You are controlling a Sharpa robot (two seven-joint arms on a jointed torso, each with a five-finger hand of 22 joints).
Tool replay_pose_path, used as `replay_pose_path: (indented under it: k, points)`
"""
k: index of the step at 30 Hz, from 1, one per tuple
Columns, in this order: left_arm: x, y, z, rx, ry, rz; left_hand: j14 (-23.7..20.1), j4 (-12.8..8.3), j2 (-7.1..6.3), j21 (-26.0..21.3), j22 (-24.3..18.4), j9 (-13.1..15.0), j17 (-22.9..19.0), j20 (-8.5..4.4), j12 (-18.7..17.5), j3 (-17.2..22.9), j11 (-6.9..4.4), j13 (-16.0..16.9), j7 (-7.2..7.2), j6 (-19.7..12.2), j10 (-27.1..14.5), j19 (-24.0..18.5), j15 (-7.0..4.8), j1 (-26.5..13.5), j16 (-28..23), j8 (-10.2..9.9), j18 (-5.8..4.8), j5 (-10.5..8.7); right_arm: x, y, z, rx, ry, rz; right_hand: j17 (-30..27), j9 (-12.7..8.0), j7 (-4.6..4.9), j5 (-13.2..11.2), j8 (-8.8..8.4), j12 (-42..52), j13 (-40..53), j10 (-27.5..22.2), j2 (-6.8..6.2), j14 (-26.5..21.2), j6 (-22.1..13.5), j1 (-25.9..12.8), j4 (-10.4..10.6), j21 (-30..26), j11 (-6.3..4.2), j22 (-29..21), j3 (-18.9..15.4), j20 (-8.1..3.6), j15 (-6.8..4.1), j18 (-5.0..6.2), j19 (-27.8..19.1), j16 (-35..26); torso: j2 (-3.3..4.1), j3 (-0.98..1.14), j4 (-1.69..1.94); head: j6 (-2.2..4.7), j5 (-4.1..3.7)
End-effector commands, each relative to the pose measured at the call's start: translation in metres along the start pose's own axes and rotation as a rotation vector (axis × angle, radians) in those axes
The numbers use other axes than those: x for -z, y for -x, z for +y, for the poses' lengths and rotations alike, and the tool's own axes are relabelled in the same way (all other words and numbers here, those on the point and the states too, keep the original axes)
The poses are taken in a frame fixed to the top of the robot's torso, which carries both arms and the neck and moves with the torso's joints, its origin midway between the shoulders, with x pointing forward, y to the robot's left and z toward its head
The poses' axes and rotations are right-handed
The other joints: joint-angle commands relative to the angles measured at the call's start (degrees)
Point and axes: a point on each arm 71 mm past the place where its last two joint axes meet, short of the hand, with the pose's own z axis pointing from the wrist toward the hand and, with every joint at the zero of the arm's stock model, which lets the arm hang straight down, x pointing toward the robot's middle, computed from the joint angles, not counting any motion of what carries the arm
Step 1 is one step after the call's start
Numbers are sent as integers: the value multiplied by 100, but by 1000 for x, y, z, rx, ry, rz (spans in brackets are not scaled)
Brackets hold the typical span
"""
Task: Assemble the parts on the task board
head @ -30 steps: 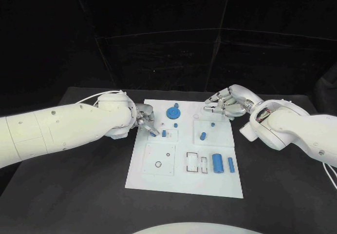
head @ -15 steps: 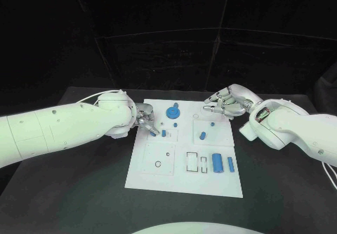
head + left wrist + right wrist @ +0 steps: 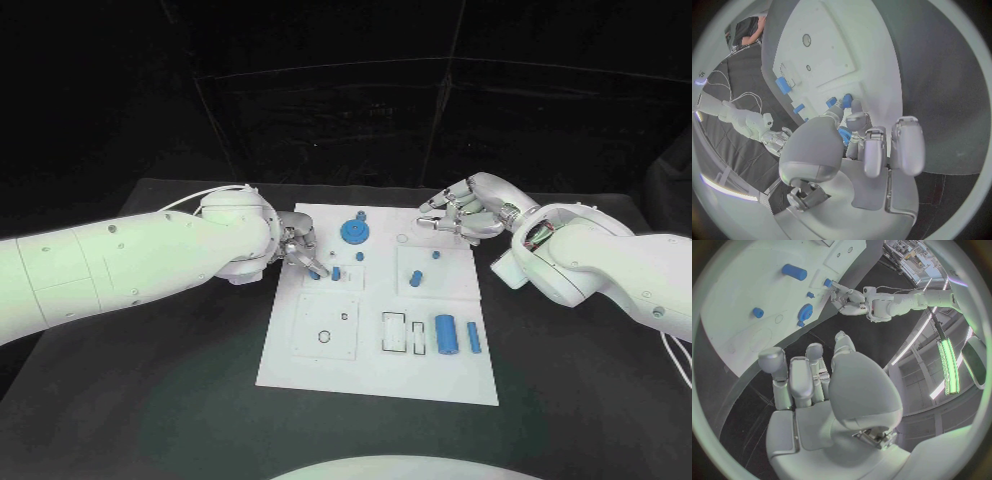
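On the white task board [image 3: 378,345], a blue cylinder [image 3: 446,334] lies near the front. Farther back, the left hand [image 3: 299,251] hovers over a small blue peg [image 3: 336,272]; its wrist view shows the peg beyond the fingertips [image 3: 856,106]. The right hand [image 3: 464,214], fingers curled empty, hovers over the board's far corner.

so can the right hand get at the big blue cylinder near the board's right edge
Probably yes. The big blue cylinder lies uncovered on the task board, on the right arm's side. The right hand hovers empty at the board's far corner, and nothing stands between them.
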Motion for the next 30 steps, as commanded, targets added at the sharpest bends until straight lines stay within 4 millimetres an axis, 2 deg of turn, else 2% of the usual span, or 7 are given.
replay_pose_path:
  k: [1, 16, 30]
  points:
    - [0, 0, 0, 11, 8, 0, 585, 13, -13, -23, 2, -9, 1509, -5, -27, -56, 47, -9, 30, 18, 4, 64, -15, -89, 19, -27, -15, 20, 0, 0, 2, -2, 10, -2, -2, 2, 11, 28, 32, 33, -3, -21, 33, 66, -40, 0, 3, -39, 8, -5, -44, -13, -26, 96, -28, -28, -1, 0, -1, 0, 0]
    - [-3, 1, 2, 21, 20, -1, 585, 239, 30, -27, 10, 1, 1509, 1, -25, -250, 61, -10, 48, 24, 4, 67, -9, -386, 19, -56, -15, 21, 0, 0, 2, -2, 10, -3, -15, 1, 12, 29, 32, 26, -13, -28, 35, 64, -45, -3, 3, -45, 8, -14, -49, -13, -26, 97, -31, -40, 1, -2, -2, 4, -18]
    - [-3, 1, 0, 28, 16, 8, 585, 323, 31, -11, 36, 17, 1509, 3, 1, -345, 59, 18, 44, 47, 20, 76, -10, -494, 19, -50, -20, 21, 0, 1, 2, -2, 10, -1, -12, 1, 12, 31, 33, 27, -14, -29, 36, 65, -47, -8, 4, -47, 9, -15, -53, -13, -26, 97, -31, -39, -2, -3, 1, -7, -27]
